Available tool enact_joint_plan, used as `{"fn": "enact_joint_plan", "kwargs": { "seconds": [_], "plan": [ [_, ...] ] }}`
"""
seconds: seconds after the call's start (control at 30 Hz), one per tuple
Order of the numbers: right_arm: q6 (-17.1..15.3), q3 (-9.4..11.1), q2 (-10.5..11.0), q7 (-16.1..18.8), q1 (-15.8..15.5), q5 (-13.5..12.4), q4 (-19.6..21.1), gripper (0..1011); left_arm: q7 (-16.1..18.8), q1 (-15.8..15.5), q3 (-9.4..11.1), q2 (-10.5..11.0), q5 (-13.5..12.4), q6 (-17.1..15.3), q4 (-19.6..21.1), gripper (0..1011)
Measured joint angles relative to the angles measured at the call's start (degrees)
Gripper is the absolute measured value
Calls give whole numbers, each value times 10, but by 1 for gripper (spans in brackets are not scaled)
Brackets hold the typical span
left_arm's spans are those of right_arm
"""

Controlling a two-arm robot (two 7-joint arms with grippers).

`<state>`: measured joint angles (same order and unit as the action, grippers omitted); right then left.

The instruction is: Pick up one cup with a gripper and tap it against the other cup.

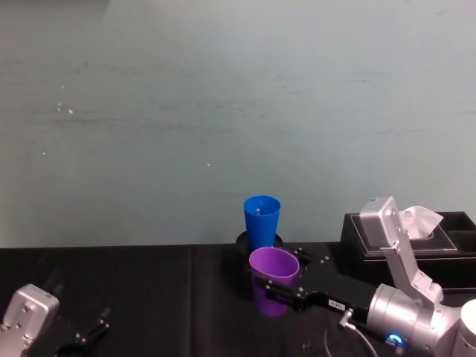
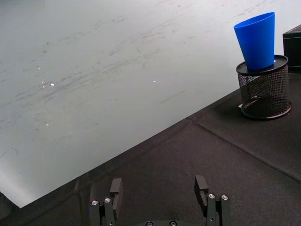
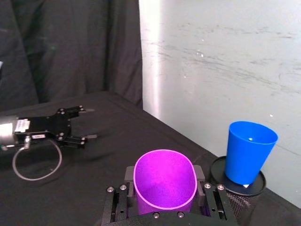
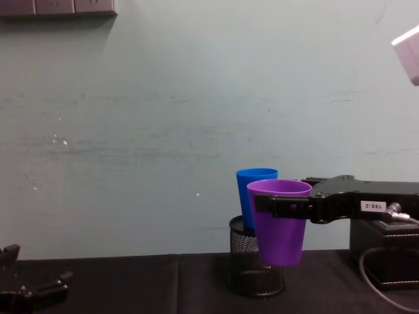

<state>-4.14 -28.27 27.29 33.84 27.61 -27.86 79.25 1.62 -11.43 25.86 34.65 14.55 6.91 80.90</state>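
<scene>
The right gripper (image 4: 272, 206) reaches in from the right side and its jaws are closed on the purple tumbler (image 4: 280, 235), one black finger on each side just under the rim. The tumbler is upright, its mouth points up, and it hangs in the air above the black tablecloth (image 1: 149, 290). In the right wrist view the rim looks a little pressed into an oval between the fingers. A small white label (image 4: 370, 205) is on the side of this gripper, and a grey cable (image 4: 380, 275) curves down below it.

The blue tumbler (image 1: 262, 219) stands upright with its base on top of the black wire-mesh pen holder (image 2: 264, 92), close to the pale green wall. The purple tumbler is on the robot's side of it and very near. From the chest camera it covers part of the blue one, but the right wrist view shows a space between the two, so they are not touching.

The left gripper (image 2: 158, 188) is parked low at the left corner of the table, well apart from both cups, with its jaws open and nothing between them.

To the right of the pen holder, a black tissue box (image 1: 416, 238) stands with a white tissue coming out.
</scene>
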Motion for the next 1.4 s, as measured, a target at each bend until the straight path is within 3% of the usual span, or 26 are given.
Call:
{"fn": "enact_joint_plan", "kwargs": {
  "seconds": [0.8,1.4],
  "plan": [
    [37,-10,-76,23,93,8,-174,726,0,0,0,0,0,0,0,1000],
    [67,-13,-109,40,136,31,-261,726,0,0,0,0,0,0,0,1000]
  ]
}}
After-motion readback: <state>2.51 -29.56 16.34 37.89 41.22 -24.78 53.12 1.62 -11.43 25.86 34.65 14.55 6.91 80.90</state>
